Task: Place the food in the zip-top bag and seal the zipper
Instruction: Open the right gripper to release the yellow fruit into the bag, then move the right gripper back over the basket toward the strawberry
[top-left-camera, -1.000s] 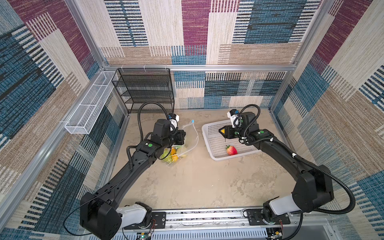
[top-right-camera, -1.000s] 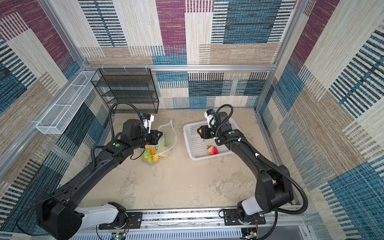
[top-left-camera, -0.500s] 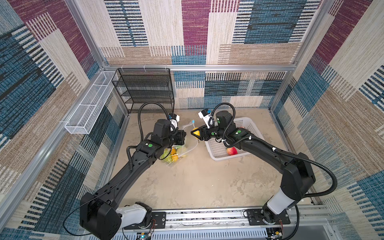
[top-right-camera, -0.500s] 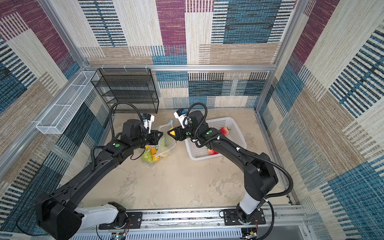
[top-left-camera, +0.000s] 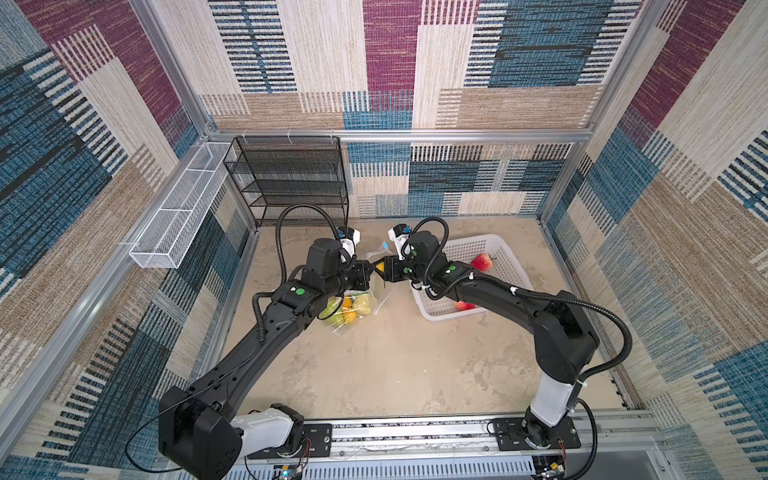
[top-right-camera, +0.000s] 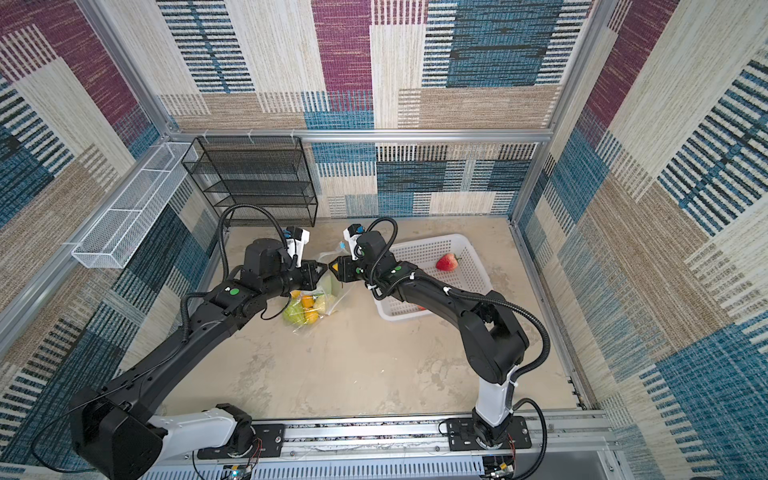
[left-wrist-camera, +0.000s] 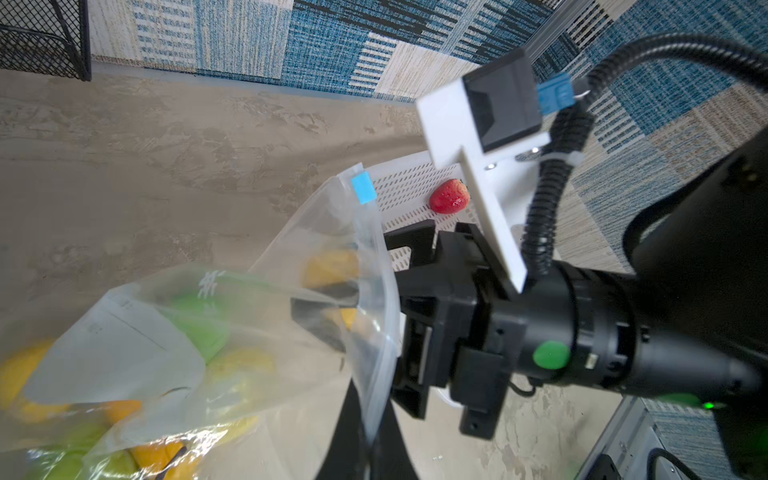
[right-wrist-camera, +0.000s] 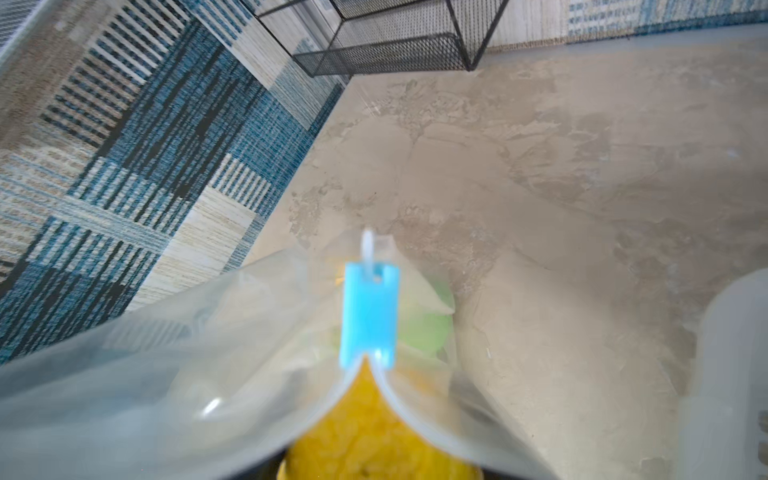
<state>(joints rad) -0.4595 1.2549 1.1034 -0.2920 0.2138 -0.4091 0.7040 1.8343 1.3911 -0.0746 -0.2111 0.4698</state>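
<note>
resting on table (top-left-camera: 395, 374): white basket (top-left-camera: 498, 249) near zip-top bag (left-wrist-camera: 124, 353), close enough for short carries. slumped there, bulging with green, yellow, orange food (top-left-camera: 347, 309), mouth lifted off table. clamped tight on bag rim with left claw (top-right-camera: 319, 268), likely to keep mouth raised and gaping. half closed round yellow piece (right-wrist-camera: 374, 436) with right claw (top-right-camera: 334, 267), nosed in between parted zipper (right-wrist-camera: 390, 390) tracks, poised for drop. waiting in basket: red strawberry (top-right-camera: 448, 262), second red piece (top-left-camera: 463, 305). parked at track end: blue slider (right-wrist-camera: 369, 316), seal not yet begun.
</note>
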